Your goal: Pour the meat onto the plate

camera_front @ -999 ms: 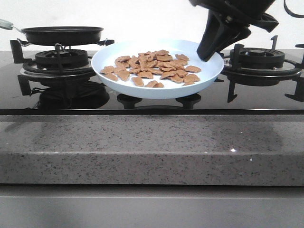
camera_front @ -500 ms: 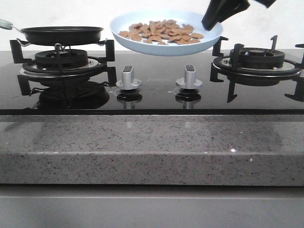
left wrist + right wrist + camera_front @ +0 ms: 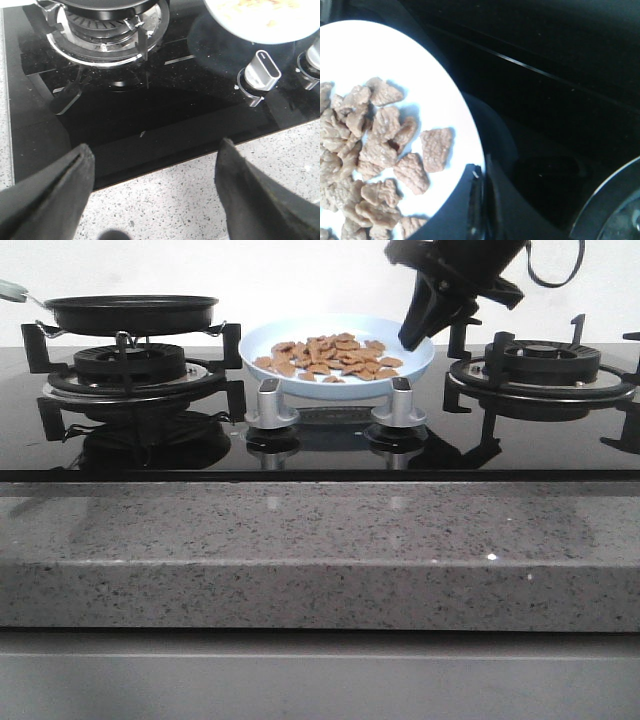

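Nearest me, low in the front view, the speckled grey surface [image 3: 320, 550] runs the full width, its front edge straight and bare. Past it sits the black glass hob [image 3: 320, 445], with two silver knobs [image 3: 272, 405] mid-frame, standing just in front of the plate.

My left end effector [image 3: 155, 195] hangs over the hob's near edge in the left wrist view, fingers spread wide with nothing between them. The left burner grate [image 3: 107, 25] lies beyond it at upper left of that frame, open glass in between.

Centre of the front view, a bit above the middle: the plate [image 3: 410, 355], tilted with its far edge raised, held above the glass between the two burners, wide side to me. The meat [image 3: 330, 358] lies spread across its middle in a loose flat layer. My right end effector [image 3: 412, 335] comes down from upper right and is clamped on the plate's right rim; the right wrist view shows a finger [image 3: 477, 200] pressed on the rim edge.

Left of the plate, the black frying pan [image 3: 130, 312] sits on its burner, near but apart. The right burner grate [image 3: 540, 365] crowds the plate's right side, just behind the end effector.
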Available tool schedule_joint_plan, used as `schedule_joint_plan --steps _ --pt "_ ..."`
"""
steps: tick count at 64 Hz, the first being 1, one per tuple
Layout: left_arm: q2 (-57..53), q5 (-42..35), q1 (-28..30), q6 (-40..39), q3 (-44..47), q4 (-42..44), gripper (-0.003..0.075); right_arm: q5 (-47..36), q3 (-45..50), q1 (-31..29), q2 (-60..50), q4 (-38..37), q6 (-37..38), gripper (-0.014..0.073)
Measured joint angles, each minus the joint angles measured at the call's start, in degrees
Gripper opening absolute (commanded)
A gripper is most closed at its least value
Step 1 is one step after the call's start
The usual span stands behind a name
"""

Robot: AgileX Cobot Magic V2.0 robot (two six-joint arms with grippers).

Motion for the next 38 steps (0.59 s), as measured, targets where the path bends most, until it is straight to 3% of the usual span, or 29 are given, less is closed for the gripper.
schedule_joint_plan --steps 9,20,38 --pt "0.0 -0.1 0.0 0.0 0.0 0.13 0.0494 0.44 -0.09 0.0 1.04 -0.93 0.0 0.0125" --pt "0.0 -0.21 0.0 0.0 0.0 0.13 0.0494 0.58 -0.33 0.0 1.16 -1.65 0.0 0.0418" --pt "0.0 -1.53 0.0 0.0 0.0 0.16 0.0494 2.29 -0.36 0.0 -2.87 -2.34 1.44 0.0444"
